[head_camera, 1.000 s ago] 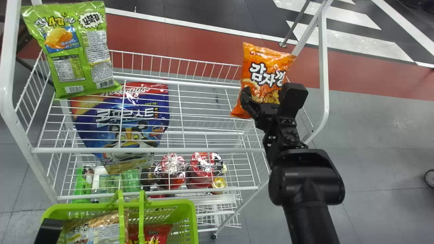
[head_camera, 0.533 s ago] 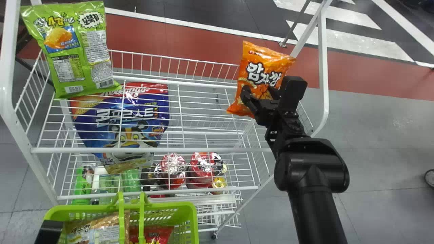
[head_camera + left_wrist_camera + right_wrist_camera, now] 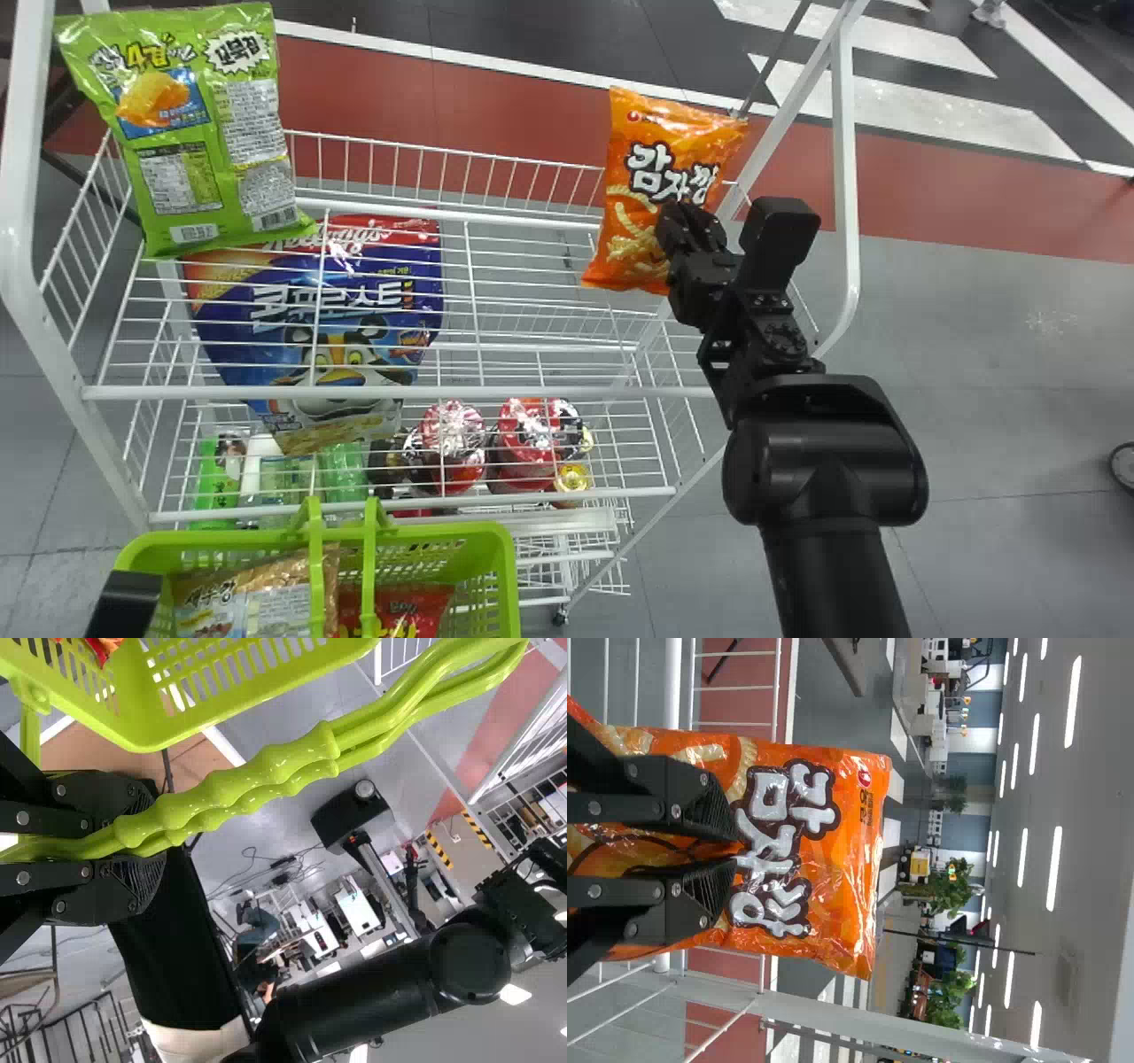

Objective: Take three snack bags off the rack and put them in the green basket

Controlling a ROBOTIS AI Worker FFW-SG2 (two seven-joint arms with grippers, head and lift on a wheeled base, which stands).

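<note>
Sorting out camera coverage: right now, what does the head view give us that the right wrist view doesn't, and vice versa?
Head view adds: green basket holding a tan snack bag and a red snack bag, plus a green snack bag and a blue cereal bag at the rack.
Right wrist view adds: ceiling lights, leafy plants in the background.
Shared: orange snack bag, right tool pinching it, white rack.

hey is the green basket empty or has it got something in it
Not empty: the green basket is partly filled, with a tan-and-white snack bag and a red bag inside.
</note>
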